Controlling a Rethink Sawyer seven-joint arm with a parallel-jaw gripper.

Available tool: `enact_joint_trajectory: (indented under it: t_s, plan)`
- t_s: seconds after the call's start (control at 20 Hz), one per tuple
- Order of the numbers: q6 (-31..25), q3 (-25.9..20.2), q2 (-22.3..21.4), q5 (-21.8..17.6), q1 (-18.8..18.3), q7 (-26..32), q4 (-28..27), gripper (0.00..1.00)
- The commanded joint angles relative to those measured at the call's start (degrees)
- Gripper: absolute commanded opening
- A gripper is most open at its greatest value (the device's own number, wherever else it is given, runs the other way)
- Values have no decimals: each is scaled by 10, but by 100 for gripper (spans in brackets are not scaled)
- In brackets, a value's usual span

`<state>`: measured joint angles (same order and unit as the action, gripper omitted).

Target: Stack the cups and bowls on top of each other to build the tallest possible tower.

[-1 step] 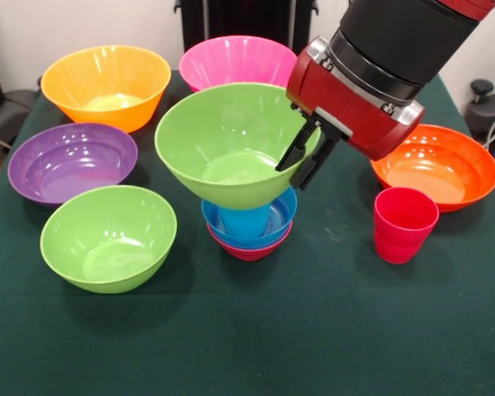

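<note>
The tower (249, 227) stands near the middle of the tabletop (313, 330) and is a few pieces high: a small red bowl (249, 250) at the bottom, a small blue bowl (249, 223) nested in it, and a light blue cup (243, 221) standing inside that. A lime green bowl (223, 144) sits on top of the cup, tilted toward the camera, with the gripper (307, 157) pinching its right rim, one of the jaws inside and one outside. Whether the bowl already rests its weight on the cup or hangs just above it is hard to tell from this angle. I judge the build to be under halfway.

Left loose on the cloth are the red-pink cup (404, 224), the second lime green bowl (107, 238), the purple bowl (72, 162), the yellow-orange bowl (106, 87), the pink bowl (235, 59) and the orange bowl (447, 165). All pieces are glossy plastic, and the tower's base is much narrower than the wide green bowl now topping it
</note>
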<state>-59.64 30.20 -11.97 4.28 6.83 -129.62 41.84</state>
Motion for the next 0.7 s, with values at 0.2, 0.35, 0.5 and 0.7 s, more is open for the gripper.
enact_joint_trajectory:
  t_s: [0.2,0.35,0.5,0.7]
  plan:
    - [35,-57,5,-30,15,5,71,0]
    - [39,-57,8,-29,15,2,69,0]
    - [41,-56,10,-28,16,0,67,0]
    - [46,-56,7,-31,16,4,77,0]
